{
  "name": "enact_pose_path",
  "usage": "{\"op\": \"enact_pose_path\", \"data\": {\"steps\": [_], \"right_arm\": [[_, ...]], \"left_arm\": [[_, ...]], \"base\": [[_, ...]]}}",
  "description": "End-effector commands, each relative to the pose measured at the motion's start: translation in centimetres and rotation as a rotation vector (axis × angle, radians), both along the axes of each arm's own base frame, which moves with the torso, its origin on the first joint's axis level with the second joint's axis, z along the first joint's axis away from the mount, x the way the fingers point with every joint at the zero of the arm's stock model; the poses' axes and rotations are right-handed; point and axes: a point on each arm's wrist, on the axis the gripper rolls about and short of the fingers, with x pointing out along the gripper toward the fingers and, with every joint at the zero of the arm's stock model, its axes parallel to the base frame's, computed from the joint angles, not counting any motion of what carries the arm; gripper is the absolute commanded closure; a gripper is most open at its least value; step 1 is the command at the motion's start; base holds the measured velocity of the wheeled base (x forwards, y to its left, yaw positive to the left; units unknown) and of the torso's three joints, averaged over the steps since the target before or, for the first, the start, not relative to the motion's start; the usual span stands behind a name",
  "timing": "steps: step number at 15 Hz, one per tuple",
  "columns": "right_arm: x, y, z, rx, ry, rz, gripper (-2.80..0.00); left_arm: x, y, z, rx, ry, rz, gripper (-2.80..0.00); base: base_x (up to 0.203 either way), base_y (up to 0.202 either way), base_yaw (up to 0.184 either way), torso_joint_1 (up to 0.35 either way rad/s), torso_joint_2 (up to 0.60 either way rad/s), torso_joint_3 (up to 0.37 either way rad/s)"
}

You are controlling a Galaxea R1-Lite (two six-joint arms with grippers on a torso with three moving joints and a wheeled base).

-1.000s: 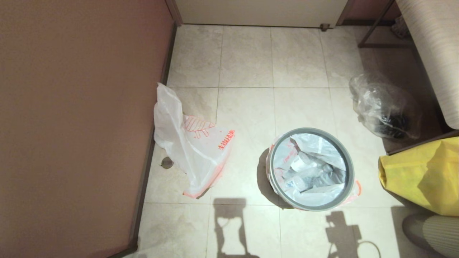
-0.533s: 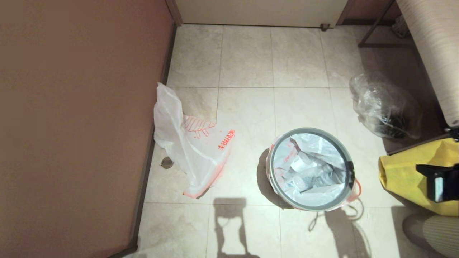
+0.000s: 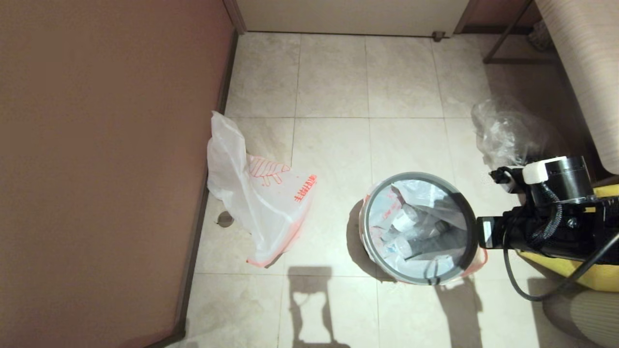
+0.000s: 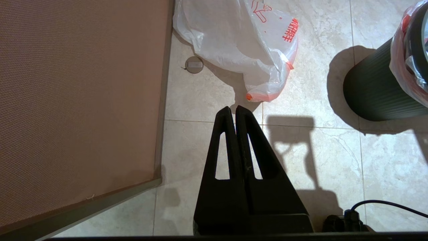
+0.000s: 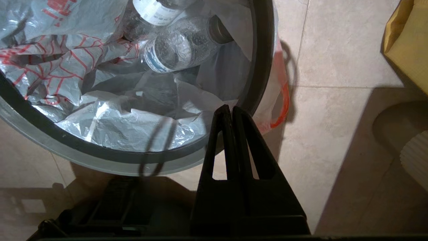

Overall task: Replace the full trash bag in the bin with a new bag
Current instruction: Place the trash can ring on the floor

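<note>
The black bin [image 3: 360, 241] with its grey rim ring [image 3: 366, 212] stands on the tiled floor right of centre. Inside it sits the full trash bag [image 3: 411, 227], its clear bottles and white wrappers close up in the right wrist view [image 5: 127, 124]; its orange-pink edge [image 5: 282, 100] hangs over the rim. My right gripper [image 3: 471, 232] has come in from the right and hovers shut and empty over the bin's right rim [image 5: 230, 108]. The limp new bag [image 3: 261, 198] lies by the left wall. My left gripper [image 4: 233, 109] hangs shut high above the floor, well away from that bag.
A clear bag with dark contents [image 3: 503, 130] lies behind my right arm. A yellow fabric sack [image 3: 556, 263] stands right of the bin. A brown wall [image 3: 96, 169] closes the left side, with a floor drain [image 3: 225, 219] at its foot. A beige ribbed surface [image 3: 580, 72] fills the far right.
My right arm has swung in from the right edge until its gripper is over the bin's right rim. The bin and both bags have stayed put.
</note>
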Motion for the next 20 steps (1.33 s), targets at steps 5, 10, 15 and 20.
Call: {"op": "enact_pose_path", "data": {"steps": [5,10,15,20], "right_arm": [[1.5,-0.6,-1.3,0.007,0.068,-0.043,0.0],[2.4,-2.1,-2.9,-0.017,0.142,-0.073,0.0],[3.4,-2.4,-2.7,0.006,0.128,-0.066,0.0],[3.8,-2.3,-2.5,0.014,0.119,-0.069,0.0]], "left_arm": [[0.0,0.0,0.0,0.0,0.001,0.0,0.0],[0.0,0.0,0.0,0.0,0.0,0.0,0.0],[0.0,0.0,0.0,0.0,0.001,0.0,0.0],[0.0,0.0,0.0,0.0,0.0,0.0,0.0]], "base": [[0.0,0.0,0.0,0.0,0.0,0.0],[0.0,0.0,0.0,0.0,0.0,0.0],[0.0,0.0,0.0,0.0,0.0,0.0],[0.0,0.0,0.0,0.0,0.0,0.0]]}}
